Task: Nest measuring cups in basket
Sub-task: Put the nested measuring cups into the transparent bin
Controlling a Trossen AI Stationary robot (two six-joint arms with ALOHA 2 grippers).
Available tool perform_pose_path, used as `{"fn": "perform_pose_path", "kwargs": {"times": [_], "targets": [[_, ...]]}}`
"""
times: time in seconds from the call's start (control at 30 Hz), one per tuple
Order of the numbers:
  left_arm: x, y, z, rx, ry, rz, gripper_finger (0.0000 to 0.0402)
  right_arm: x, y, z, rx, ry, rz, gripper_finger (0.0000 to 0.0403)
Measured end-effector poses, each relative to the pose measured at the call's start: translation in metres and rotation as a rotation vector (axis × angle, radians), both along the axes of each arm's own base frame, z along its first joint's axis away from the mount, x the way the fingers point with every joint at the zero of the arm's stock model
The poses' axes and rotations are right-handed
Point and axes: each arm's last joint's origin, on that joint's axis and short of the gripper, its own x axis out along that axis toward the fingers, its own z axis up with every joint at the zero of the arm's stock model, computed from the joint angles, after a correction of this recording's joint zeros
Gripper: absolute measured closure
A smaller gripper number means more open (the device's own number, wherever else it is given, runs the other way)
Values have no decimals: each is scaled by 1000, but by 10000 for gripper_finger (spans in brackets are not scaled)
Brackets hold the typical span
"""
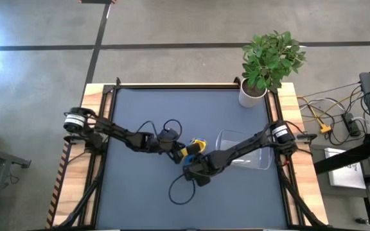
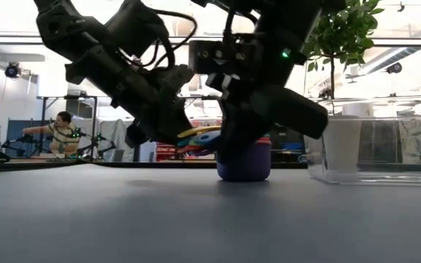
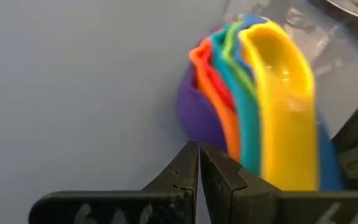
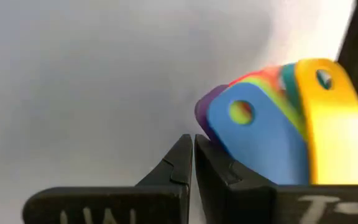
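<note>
The measuring cups [image 1: 196, 147] sit nested in one stack mid-table. The purple cup [image 2: 245, 162] at the bottom stands on the mat, and the handles [image 2: 199, 135] fan out level above it. In the left wrist view the yellow cup [image 3: 277, 74] lies on top. My left gripper [image 3: 199, 163] is shut right beside the stack, on its left side [image 1: 178, 153]. My right gripper [image 4: 193, 154] is shut too, next to the dark blue handle [image 4: 253, 140], on the stack's near side [image 1: 191, 167]. The clear basket [image 1: 252, 146] stands to the right. My left gripper has its shut fingers beside the fanned handles [image 3: 235, 134], nothing between them; I cannot tell whether a finger touches the handles. My right gripper lies with the outer side of one shut finger [image 4: 219, 165] against the dark blue handle's edge [image 4: 232, 149]; the stack rests on the mat.
A white pot with a green plant [image 1: 254, 93] stands at the far right corner, behind the basket [image 2: 375, 150]. Loose black cables [image 1: 180, 189] from the arms loop over the mat near the stack. Open mat lies at the near and far left.
</note>
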Motion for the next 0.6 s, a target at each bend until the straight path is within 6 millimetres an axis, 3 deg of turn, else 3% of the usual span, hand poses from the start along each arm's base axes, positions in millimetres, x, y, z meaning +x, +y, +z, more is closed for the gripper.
{"fn": "perform_pose_path", "kwargs": {"times": [0.33,0.6], "targets": [[17,-4,3,-20,13,-90,401,6,-11,6,-51,-32,-43,394],[9,-3,5,2,45,-78,401,4,-9,7,-56,-30,-55,394]]}}
